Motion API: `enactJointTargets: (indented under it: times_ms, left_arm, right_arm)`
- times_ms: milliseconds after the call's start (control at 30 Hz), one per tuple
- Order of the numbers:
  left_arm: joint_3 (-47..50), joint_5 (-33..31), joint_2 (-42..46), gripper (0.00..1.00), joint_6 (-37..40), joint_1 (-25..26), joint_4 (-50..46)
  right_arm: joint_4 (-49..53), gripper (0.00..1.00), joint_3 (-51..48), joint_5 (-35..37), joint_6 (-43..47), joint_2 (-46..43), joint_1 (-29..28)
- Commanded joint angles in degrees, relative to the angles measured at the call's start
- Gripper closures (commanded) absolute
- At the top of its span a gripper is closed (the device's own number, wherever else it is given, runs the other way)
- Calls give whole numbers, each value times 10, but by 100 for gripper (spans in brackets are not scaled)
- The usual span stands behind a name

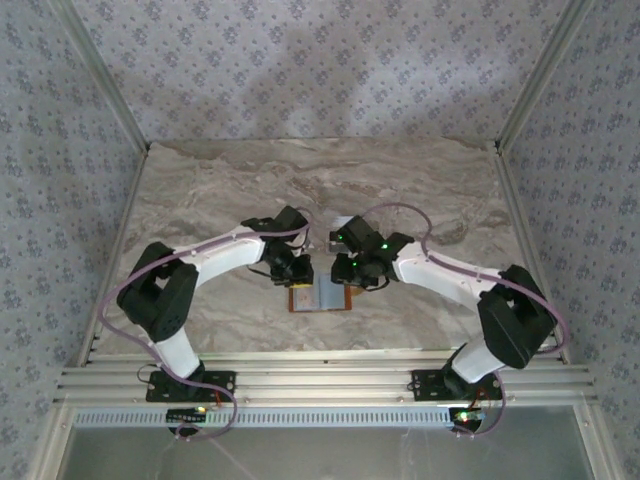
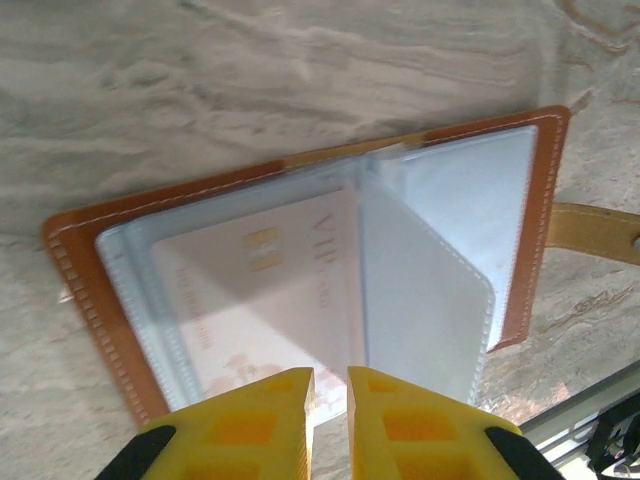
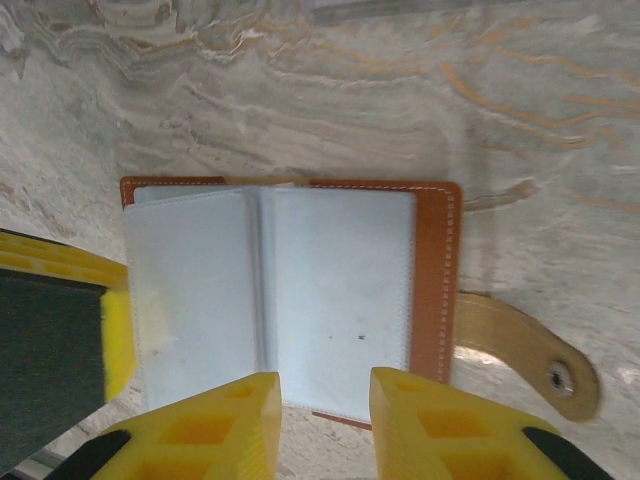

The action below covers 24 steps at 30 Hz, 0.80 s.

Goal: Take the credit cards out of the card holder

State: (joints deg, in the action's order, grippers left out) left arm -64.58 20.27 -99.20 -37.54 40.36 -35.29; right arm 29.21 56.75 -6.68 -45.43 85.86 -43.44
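Tabletop (image 3: pixel 300 100); right tool (image 3: pixel 325 388) ajar at wallet (image 3: pixel 432 280)

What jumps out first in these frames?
An orange-brown card holder lies open on the marbled table, between the two claws. A pale credit card with a gold chip and "VIP" lettering shows through its clear sleeve, just ahead of the left claw. The right claw sits at one edge of the holder, whose snap tab is splayed sideways.
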Motion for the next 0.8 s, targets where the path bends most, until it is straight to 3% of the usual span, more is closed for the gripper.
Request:
enactJointTargets:
  times_ms: [0,500,767]
  left_arm:
    - [-37,-8,-28,82,0,20,-27]
    - [-85,11,-123,83,-20,55,5]
    - [-73,-12,-72,80,-21,45,6]
  right_arm:
    - [27,70,-21,12,11,-32,14]
    - [19,69,-89,1,18,-115,62]
    - [-40,69,-87,-67,2,-101,57]
